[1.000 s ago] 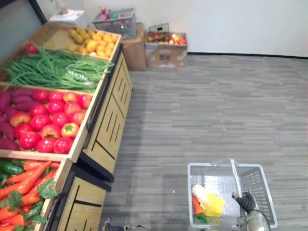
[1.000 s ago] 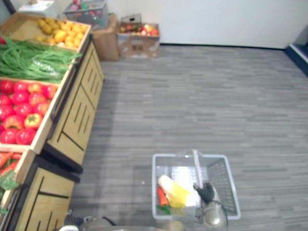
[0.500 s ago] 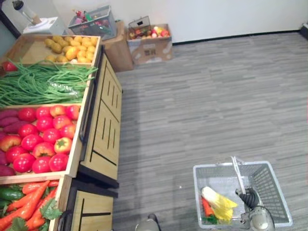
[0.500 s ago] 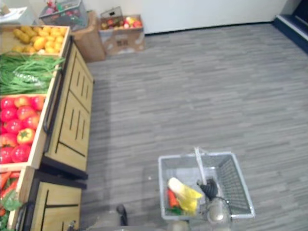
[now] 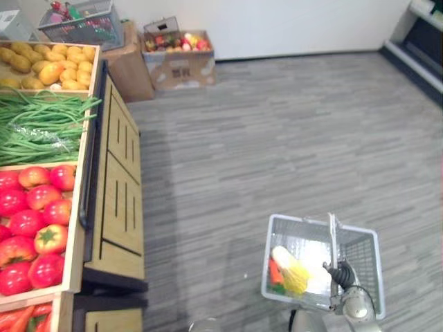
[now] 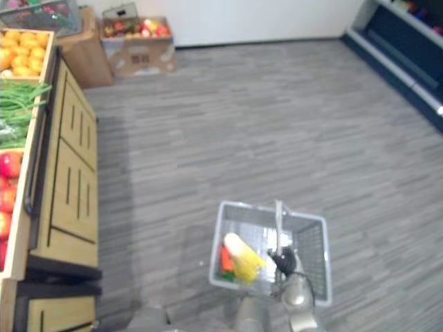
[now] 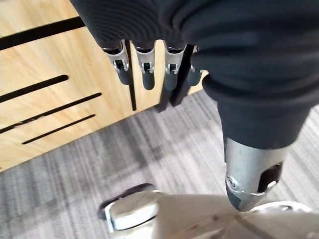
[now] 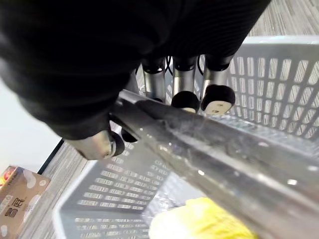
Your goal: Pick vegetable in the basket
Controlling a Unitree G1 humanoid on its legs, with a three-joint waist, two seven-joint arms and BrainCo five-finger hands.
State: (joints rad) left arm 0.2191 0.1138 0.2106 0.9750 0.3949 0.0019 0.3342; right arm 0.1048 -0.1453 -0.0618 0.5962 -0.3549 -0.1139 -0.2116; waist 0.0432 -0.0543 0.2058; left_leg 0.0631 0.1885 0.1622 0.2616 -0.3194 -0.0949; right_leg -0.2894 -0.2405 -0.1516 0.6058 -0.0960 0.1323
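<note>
A pale grey plastic basket hangs low on my right over the grey floor. My right hand is shut on its clear handle, fingers curled over the bar. In the basket lie a yellow-and-white vegetable and an orange carrot beside it. My left hand hangs open with straight fingers and holds nothing, close to the wooden front of the produce stand.
The wooden produce stand runs along the left, with red tomatoes, green beans and yellow produce. Cardboard boxes and a wire basket stand by the back wall. A dark shelf lines the far right.
The camera has swung to the right, so the stand has slid towards the left edge and a dark shelf has come into sight. My right hand still carries the basket.
</note>
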